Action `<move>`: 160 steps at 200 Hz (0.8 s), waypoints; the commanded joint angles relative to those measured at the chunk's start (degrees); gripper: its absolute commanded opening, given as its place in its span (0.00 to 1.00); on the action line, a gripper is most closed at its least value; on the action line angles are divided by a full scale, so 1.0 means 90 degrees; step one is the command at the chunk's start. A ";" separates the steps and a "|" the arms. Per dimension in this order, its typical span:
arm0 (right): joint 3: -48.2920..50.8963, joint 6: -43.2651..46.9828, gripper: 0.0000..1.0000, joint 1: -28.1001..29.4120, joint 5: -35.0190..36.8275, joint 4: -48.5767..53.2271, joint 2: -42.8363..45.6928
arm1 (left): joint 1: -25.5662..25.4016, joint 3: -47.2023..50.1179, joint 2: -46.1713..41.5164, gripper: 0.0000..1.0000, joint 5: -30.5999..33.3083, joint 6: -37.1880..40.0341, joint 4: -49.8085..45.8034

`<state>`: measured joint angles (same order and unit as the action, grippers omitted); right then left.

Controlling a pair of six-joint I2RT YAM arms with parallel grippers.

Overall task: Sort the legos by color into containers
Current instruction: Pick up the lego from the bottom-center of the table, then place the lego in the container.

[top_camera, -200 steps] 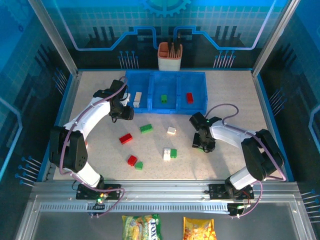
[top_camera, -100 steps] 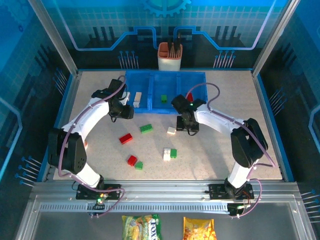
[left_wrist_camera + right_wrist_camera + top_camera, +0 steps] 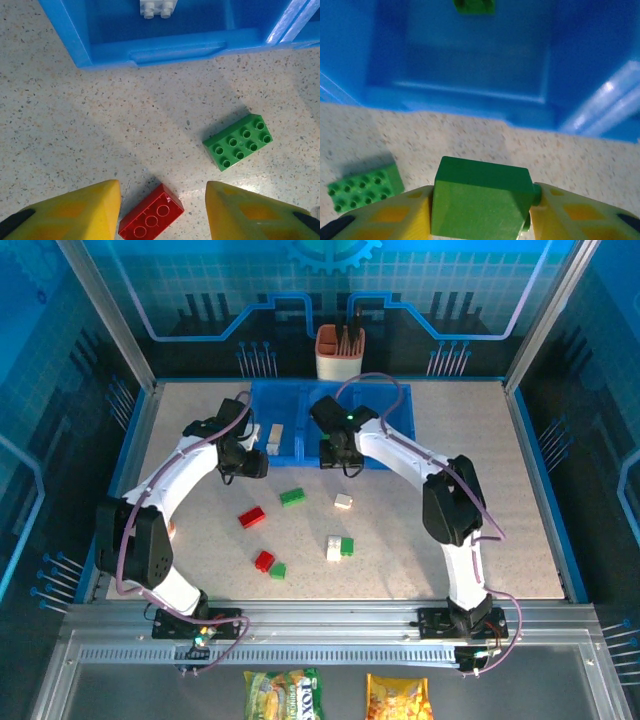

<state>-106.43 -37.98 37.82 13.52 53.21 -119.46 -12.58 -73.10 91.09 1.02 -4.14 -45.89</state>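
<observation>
Nearest on the table: loose legos, among them a red-and-green pair and a cream-and-green pair. Farther in, left gripper above a red brick, jaws apart, gripping nothing; loose green brick just ahead to its right. Level with it, right gripper clamped on the held green lego, above the table and just short of the front wall of the containers. Straight ahead of that grip: the middle compartment, with a sorted green brick already around the middle of it. Long axis of the held green lego across the fingers, roughly parallel to that front wall. Calls, by the look of it, for a short carry forward over the wall, then a release. Right arm plainly the nearer for this drop.
</observation>
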 commanded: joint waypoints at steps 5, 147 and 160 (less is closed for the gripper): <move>-0.0745 0.0271 0.51 0.0060 0.0167 0.0279 -0.0453 | 0.0060 0.0077 -0.0194 0.49 -0.0132 -0.0038 0.0050; -0.2934 0.0528 0.51 -0.0315 0.0067 0.0814 -0.2462 | 0.0060 0.0104 -0.0188 0.49 -0.0196 -0.0043 0.0069; -0.2974 0.0538 0.51 -0.0344 0.0014 0.0806 -0.2551 | 0.0060 0.0111 -0.0189 0.49 -0.0165 -0.0037 0.0069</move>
<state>-130.93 -33.71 35.55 15.35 58.87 -140.42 -12.56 -72.47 90.56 0.16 -4.36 -45.52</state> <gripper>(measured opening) 0.509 0.491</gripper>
